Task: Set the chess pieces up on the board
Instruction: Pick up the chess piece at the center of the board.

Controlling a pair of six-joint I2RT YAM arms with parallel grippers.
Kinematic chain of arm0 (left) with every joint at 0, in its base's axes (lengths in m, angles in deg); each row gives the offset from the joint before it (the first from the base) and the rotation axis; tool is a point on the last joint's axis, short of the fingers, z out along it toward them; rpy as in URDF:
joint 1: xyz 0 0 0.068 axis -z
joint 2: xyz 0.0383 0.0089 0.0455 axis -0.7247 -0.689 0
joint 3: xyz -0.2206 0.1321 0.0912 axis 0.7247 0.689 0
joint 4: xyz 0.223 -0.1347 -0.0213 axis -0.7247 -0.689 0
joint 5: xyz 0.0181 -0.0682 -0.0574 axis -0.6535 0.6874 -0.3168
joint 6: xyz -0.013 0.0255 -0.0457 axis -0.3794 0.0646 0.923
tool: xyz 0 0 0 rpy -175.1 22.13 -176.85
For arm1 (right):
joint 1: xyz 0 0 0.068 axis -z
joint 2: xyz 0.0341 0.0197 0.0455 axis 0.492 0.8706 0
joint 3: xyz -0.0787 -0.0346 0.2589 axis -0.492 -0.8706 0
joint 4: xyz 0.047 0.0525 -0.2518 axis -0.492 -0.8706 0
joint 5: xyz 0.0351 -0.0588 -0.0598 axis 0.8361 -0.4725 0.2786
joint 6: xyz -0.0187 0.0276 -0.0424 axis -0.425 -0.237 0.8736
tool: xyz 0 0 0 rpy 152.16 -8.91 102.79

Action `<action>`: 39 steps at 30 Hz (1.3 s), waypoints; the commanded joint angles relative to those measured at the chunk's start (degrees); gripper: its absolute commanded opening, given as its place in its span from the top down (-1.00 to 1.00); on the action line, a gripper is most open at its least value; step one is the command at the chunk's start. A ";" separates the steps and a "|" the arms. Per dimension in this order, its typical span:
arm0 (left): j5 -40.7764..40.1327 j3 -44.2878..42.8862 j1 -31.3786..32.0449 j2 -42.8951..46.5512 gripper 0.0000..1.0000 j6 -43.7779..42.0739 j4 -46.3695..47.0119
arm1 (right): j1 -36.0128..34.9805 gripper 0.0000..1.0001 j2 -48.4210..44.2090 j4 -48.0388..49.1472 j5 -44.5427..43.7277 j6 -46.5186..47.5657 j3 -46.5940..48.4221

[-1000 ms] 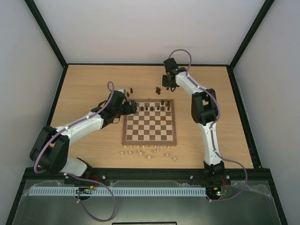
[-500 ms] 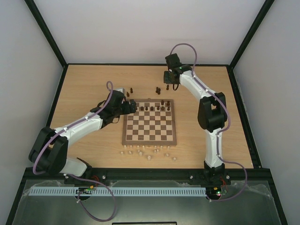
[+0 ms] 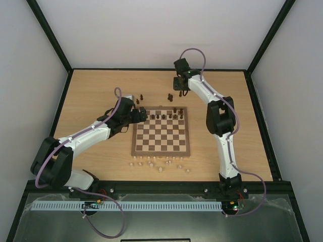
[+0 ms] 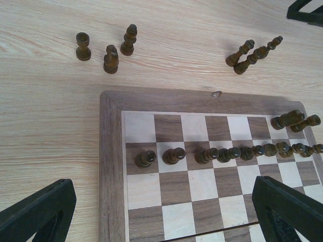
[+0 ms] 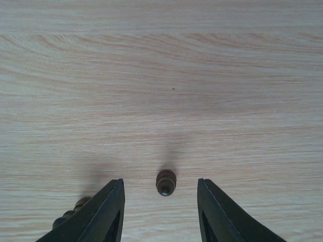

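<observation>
Chess pieces [image 4: 227, 153]: pawn row on board [image 3: 161, 136] far side, two more behind it, rest loose on table [image 3: 227, 101], light ones off the near edge, dark ones past the far edge. Right gripper [image 5: 160, 185] there, jaws part-open either side of one upright dark piece [image 5: 166, 182], no contact. Left gripper [image 4: 162, 191] wide open, empty, over board's far-left corner.

We look onto a table [image 3: 91, 91] with a light oak-grain top, edged by a thin black border [image 3: 126, 69]. Plain white walls close it in at the far side [image 3: 161, 30], on the left [image 3: 22, 101] and on the right [image 3: 303, 101], with black frame posts [image 3: 49, 35] rising from the far corners. Along the near edge runs a black rail [image 3: 161, 189], then a white slotted strip [image 3: 151, 206] on a grey surface [image 3: 202, 227]. The light is even, and the shadows are faint.
</observation>
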 commanded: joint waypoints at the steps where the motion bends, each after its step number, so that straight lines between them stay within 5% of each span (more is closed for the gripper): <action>1: -0.79 0.67 -0.25 1.20 -0.98 0.16 0.31 | 0.58 0.19 3.61 -4.93 -0.72 0.38 4.09; 14: -0.60 0.56 -0.54 0.44 -0.98 0.20 0.48 | 1.48 0.16 7.12 -4.11 0.98 0.38 4.93; 39: -0.61 0.62 -0.67 -0.18 -0.98 0.20 0.66 | 1.50 0.72 8.64 -3.50 2.17 0.37 4.60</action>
